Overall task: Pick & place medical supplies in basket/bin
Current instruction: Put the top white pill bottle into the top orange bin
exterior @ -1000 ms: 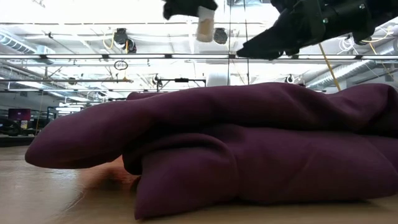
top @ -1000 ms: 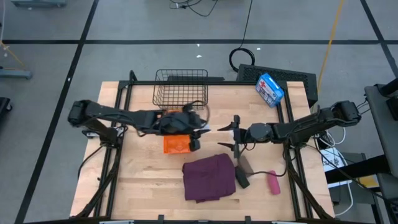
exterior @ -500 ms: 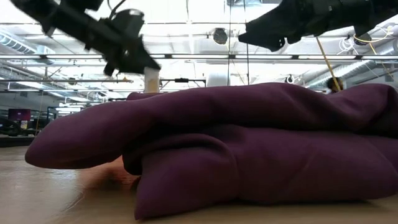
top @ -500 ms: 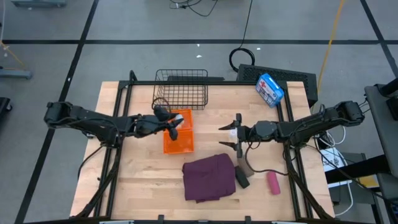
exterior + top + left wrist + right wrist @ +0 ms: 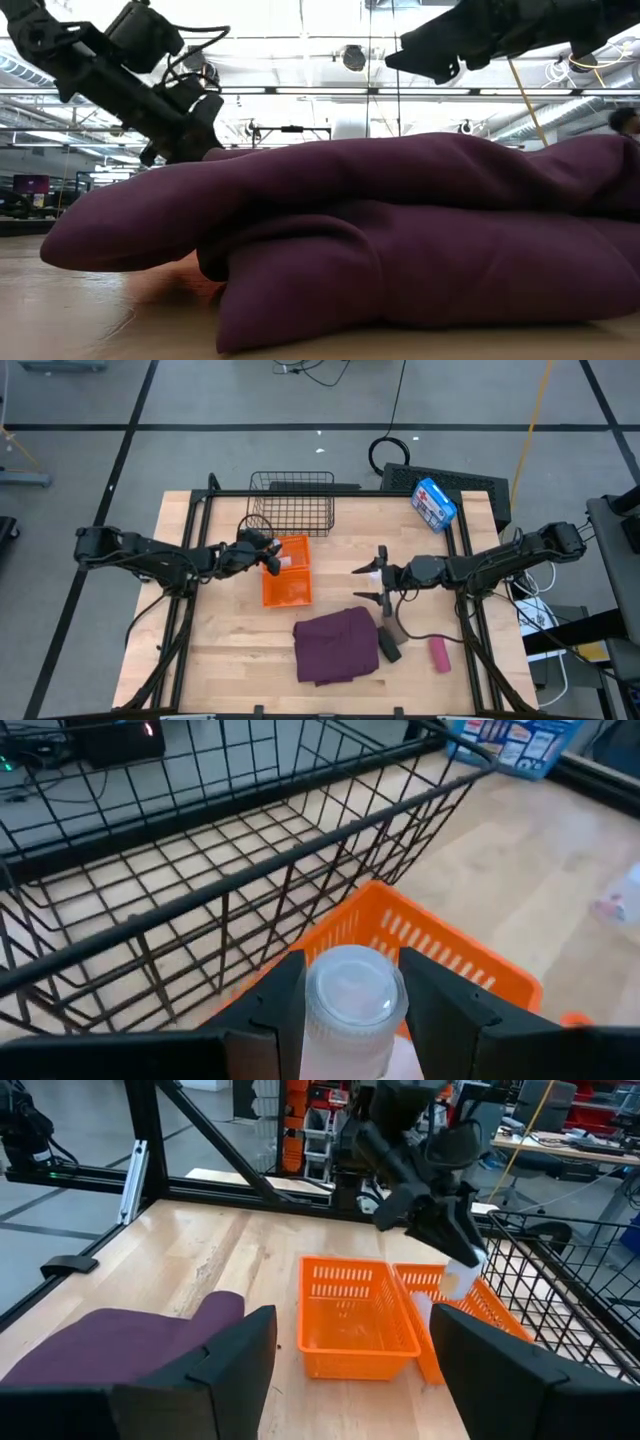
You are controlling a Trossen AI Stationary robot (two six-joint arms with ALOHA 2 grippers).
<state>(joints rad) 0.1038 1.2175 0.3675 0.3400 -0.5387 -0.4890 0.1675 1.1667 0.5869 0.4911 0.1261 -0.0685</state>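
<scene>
My left gripper [image 5: 268, 556] is shut on a small white vial [image 5: 348, 992] just above the far left corner of the orange bin [image 5: 288, 574], close to the black wire basket [image 5: 291, 502]. The right wrist view shows that gripper [image 5: 448, 1240] with the vial [image 5: 462, 1276] at its tips. My right gripper [image 5: 371, 582] hovers open right of the bin, holding nothing. The purple cloth [image 5: 335, 645] lies folded on the table's near part. Beside it lie a brown roll [image 5: 392, 625], a black roll [image 5: 388, 647] and a pink roll [image 5: 439, 653]. My left gripper pinches the vial's body just below its round cap [image 5: 350, 978] between its two fingers [image 5: 272, 1008]. The fingers slant down from the table's left side. The vial is lifted clear, above the bin's far rim [image 5: 440, 948].
A blue-and-white box with a red cross [image 5: 433, 503] lies at the far right corner. The cloth [image 5: 380, 240] fills most of the low view. Bare wood lies left of the bin and along the near left of the table.
My left gripper has gone down and toward the table's left and far edges, from high over the bin's near right part to just above its far left corner by the basket. Its wrist has rolled, and the vial has stayed in its hold.
</scene>
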